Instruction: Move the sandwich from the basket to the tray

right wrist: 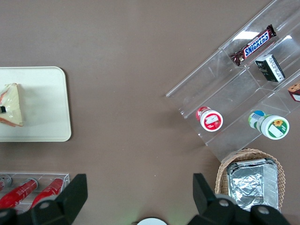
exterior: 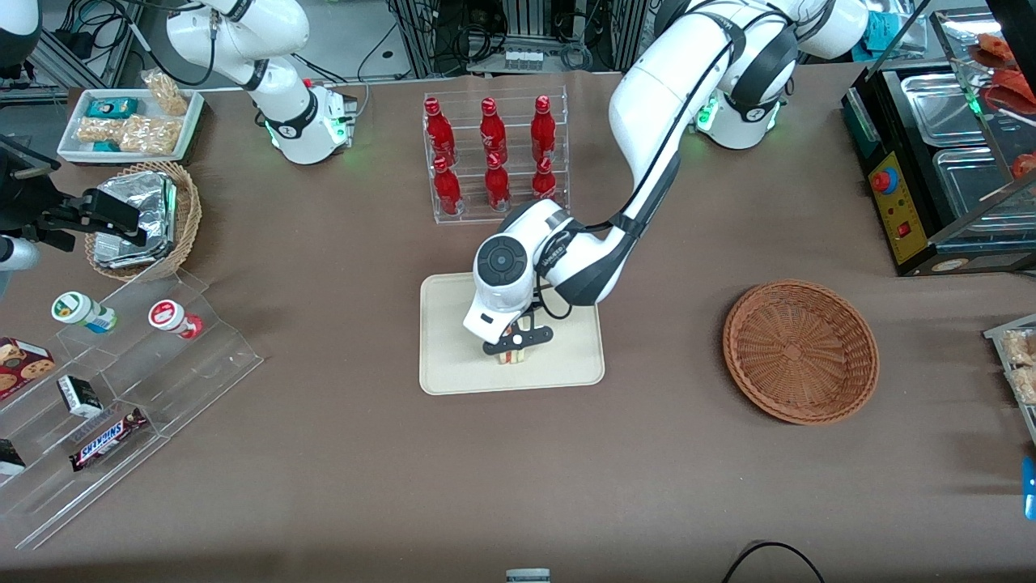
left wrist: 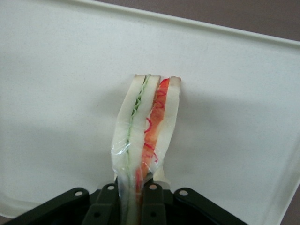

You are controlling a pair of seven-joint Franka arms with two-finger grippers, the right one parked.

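Between the gripper's (exterior: 511, 346) two fingers (left wrist: 104, 206) sits the one sandwich (left wrist: 146, 140), pinched narrow on its bread faces and standing on edge, low over or on the single cream tray (exterior: 453, 356); contact cannot be told. Well away from the gripper, toward the working arm's end of the table, lies one reddish-brown basket (exterior: 800, 351), with nothing in it. Farther from the front camera than the gripper, a clear rack (exterior: 495, 158) holds six red bottles (exterior: 492, 121). Everything rests on a brown table (exterior: 340, 453). Cables and equipment frames crowd the room at the table's edge.
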